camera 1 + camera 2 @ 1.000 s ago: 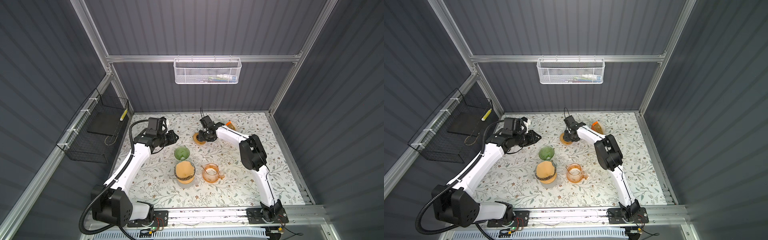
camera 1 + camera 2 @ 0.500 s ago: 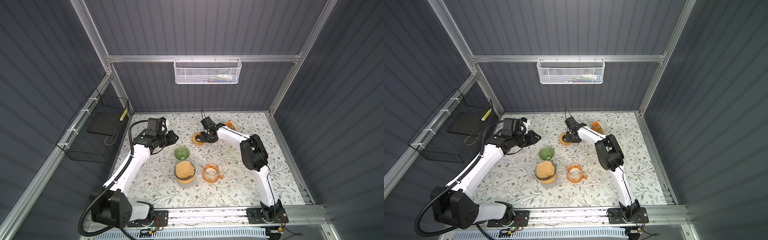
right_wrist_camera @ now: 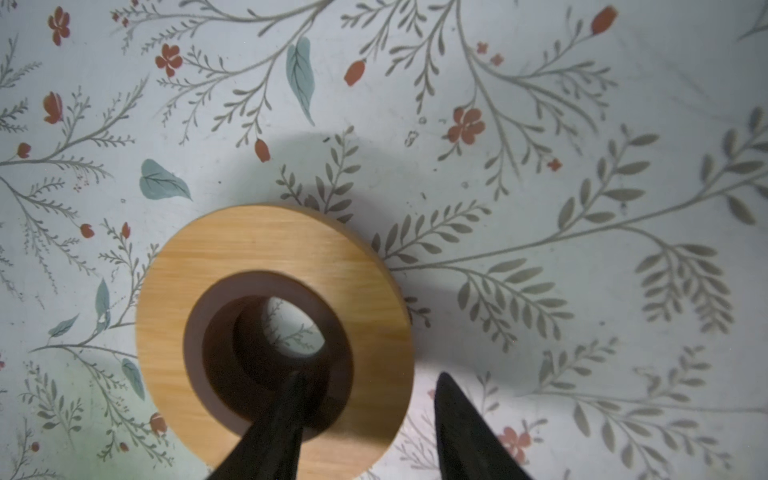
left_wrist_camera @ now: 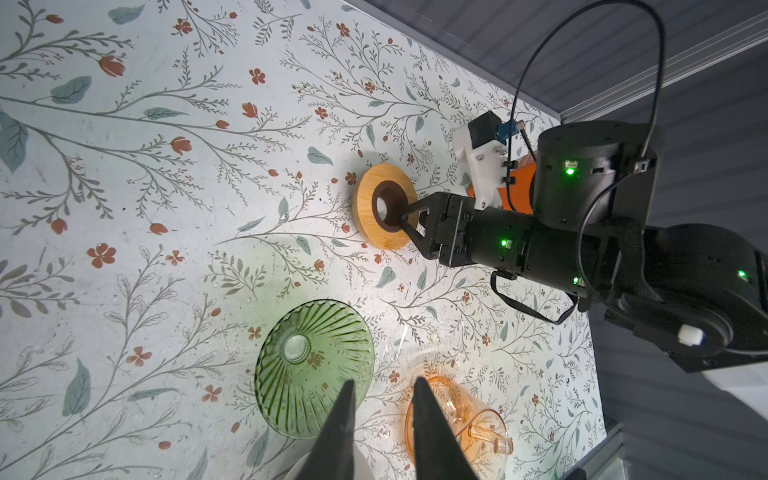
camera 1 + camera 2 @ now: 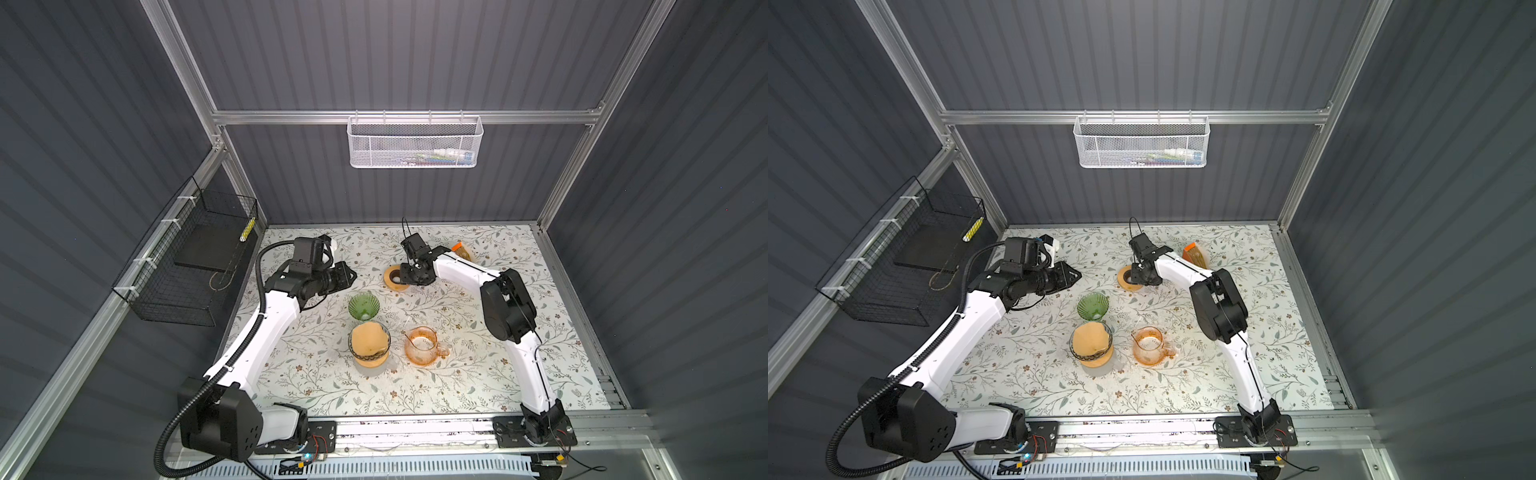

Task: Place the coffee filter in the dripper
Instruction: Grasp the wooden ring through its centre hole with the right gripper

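- The coffee filter (image 5: 365,338) (image 5: 1088,337) sits in a clear glass bowl (image 5: 389,340) (image 5: 1111,338) that stands on a round wooden base (image 5: 370,363) (image 5: 1096,361) near the middle of the counter (image 5: 457,386).
- The filter is tan paper, rounded and filling most of the bowl's mouth. It looks like one sheet, though a stack would look much the same from above.
- The green glass dripper (image 5: 363,305) (image 5: 1093,306) (image 4: 313,368) stands just beside the bowl on its far side. It is ribbed, and the counter's flower print shows through the glass.
- An orange glass pitcher (image 5: 424,347) (image 5: 1148,345) (image 4: 457,419) stands just beside the bowl, toward the right arm.
- The right end effector (image 3: 370,374) (image 4: 405,222) straddles a flat wooden ring (image 3: 274,257) (image 5: 392,279) (image 5: 1126,279) at the back of the counter.
- Its jaws are partly apart. One finger is down in the ring's hole, and the other is outside the rim with a sliver of counter between them.
- The left end effector (image 4: 383,380) (image 5: 347,274) hovers over the counter near the dripper. Its fingers are a narrow gap apart and grip no object.
- A white mesh basket (image 5: 413,143) on the back rail holds a few lying items too small to name.
- A black wire basket (image 5: 187,286) on the left wall has a dark slab (image 5: 205,249) on its floor.
- An orange pouch (image 5: 461,249) (image 5: 1196,253) lies by the back wall, behind the right arm.
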Robot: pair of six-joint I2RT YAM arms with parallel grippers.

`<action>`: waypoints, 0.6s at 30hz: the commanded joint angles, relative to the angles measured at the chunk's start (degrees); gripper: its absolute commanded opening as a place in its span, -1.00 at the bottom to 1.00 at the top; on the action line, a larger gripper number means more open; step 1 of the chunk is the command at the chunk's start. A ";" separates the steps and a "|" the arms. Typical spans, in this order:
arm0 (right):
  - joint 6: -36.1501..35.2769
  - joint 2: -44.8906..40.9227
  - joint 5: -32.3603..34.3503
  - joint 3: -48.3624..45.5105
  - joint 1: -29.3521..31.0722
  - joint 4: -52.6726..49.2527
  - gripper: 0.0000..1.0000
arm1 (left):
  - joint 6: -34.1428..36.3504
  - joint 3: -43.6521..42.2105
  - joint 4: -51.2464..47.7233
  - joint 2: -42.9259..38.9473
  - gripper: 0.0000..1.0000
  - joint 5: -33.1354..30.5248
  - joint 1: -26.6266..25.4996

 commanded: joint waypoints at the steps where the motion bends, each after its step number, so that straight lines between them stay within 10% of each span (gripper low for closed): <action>1: 0.22 2.37 -0.29 2.41 0.33 -1.60 0.02 | 0.81 -0.39 -0.75 -1.61 -0.49 -0.07 -0.18; 18: 0.41 3.17 0.43 3.44 0.85 -1.00 -0.42 | 1.44 -1.08 -2.17 -3.56 -0.49 -2.20 -0.18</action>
